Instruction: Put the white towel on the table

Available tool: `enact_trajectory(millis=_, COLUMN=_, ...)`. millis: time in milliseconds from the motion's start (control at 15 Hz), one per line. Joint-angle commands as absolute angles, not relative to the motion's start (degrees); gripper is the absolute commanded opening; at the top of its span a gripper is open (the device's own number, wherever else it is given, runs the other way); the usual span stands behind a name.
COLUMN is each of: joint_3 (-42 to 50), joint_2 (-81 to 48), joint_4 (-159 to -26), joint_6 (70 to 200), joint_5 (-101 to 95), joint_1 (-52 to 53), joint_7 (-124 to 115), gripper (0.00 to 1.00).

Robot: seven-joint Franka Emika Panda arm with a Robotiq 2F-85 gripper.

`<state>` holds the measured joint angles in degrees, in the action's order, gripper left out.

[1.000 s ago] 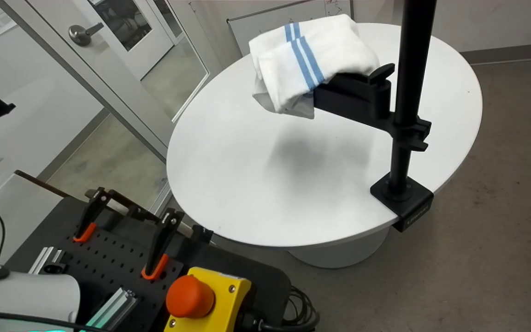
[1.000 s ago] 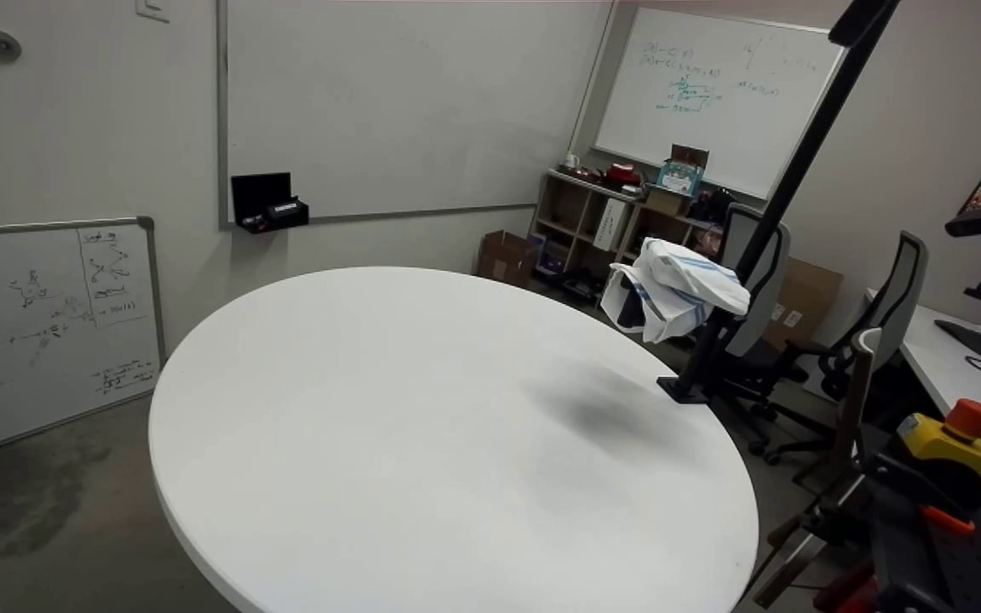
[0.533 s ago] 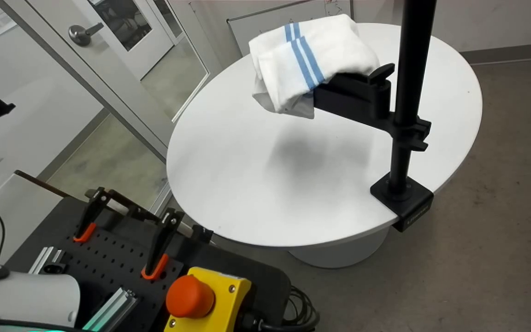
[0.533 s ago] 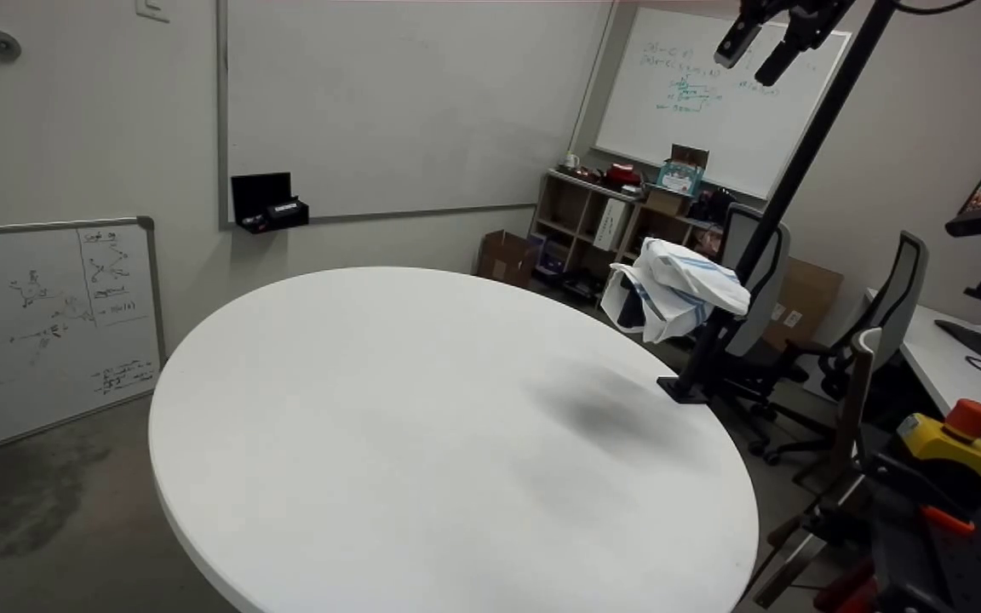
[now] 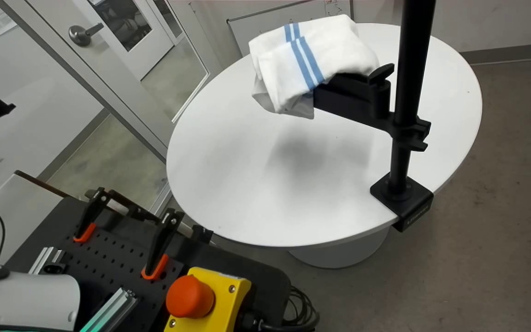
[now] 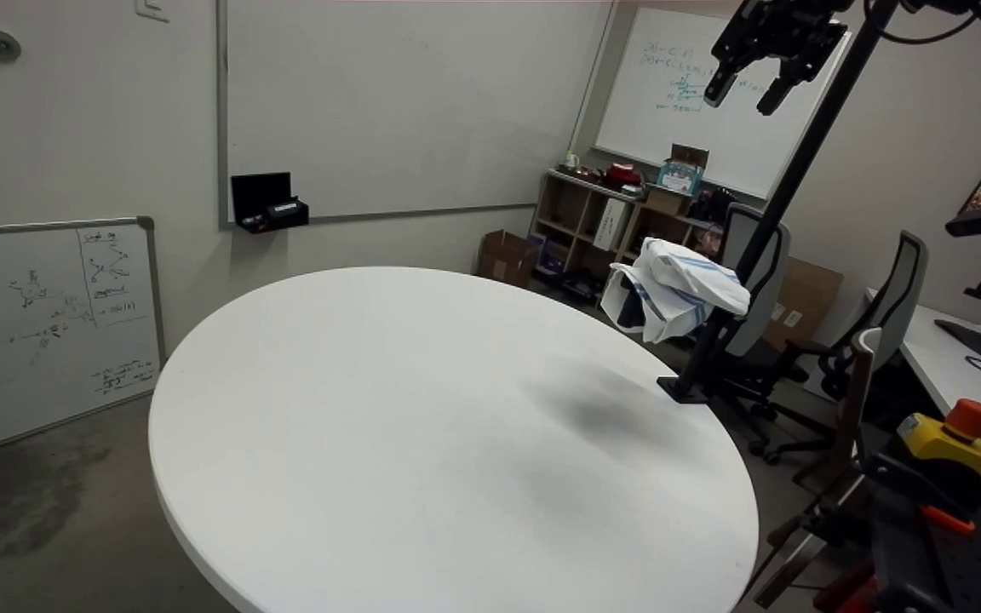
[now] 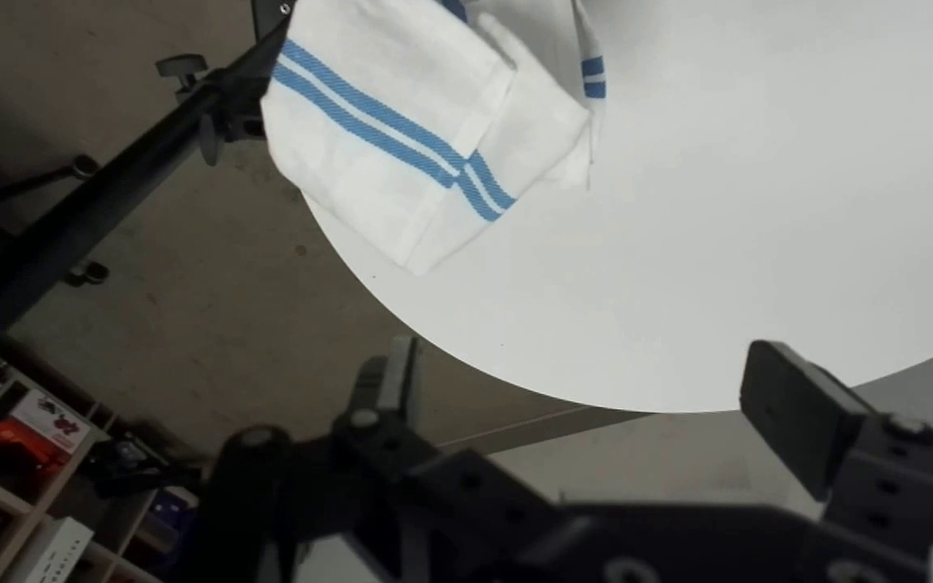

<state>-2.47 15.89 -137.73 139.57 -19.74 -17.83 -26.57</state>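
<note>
Wrist view: gripper [image 7: 584, 348] stands wide. In an exterior view, white towel [image 5: 274, 69] drapes over a black bracket [image 5: 351, 100] above the table [image 5: 228, 184].

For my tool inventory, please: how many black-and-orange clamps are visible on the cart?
2, in an exterior view: one clamp nearer the yellow emergency-stop box, another clamp farther from it. Others may be hidden.

White towel [image 5: 314, 60], paired blue stripes; white table [image 5: 238, 170]; black pole [image 5: 409, 78]; black end effector [image 6: 741, 100]
</note>
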Motion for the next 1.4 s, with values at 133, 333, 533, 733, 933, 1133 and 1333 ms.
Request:
enact_trajectory(millis=133, joint_3=-0.3, joint_2=15.3, joint_4=-137.5, joint_6=139.4, joint_5=-20.3, joint_1=-16.1, joint_7=-26.9, gripper=1.00)
enact_trajectory(millis=333, joint_3=-0.4, joint_2=15.4, joint_4=-137.5, joint_6=139.4, joint_5=-20.2, joint_1=-15.8, joint_7=-26.9, gripper=1.00)
enact_trajectory(millis=533, joint_3=-0.7, joint_2=13.8, joint_4=-138.0, joint_6=139.2, joint_5=-20.9, joint_1=-15.4, joint_7=-26.7, gripper=1.00)
enact_trajectory(millis=733, joint_3=-0.4, joint_2=11.1, joint_4=-137.1, joint_6=140.2, joint_5=-22.0, joint_1=-15.5, joint_7=-27.8, gripper=1.00)
enact_trajectory(millis=933, joint_3=0.4, joint_2=8.1, joint_4=-135.5, joint_6=140.9, joint_5=-23.9, joint_1=-16.0, joint_7=-29.8, gripper=1.00)
enact_trajectory(millis=1133, joint_3=2.1, joint_2=4.4, joint_4=-133.1, joint_6=140.6, joint_5=-25.1, joint_1=-15.9, joint_7=-32.0, gripper=1.00)
enact_trajectory(millis=1333, joint_3=4.3, joint_2=0.8, joint_4=-130.7, joint_6=140.5, joint_5=-25.3, joint_1=-15.4, joint_7=-33.9, gripper=1.00)
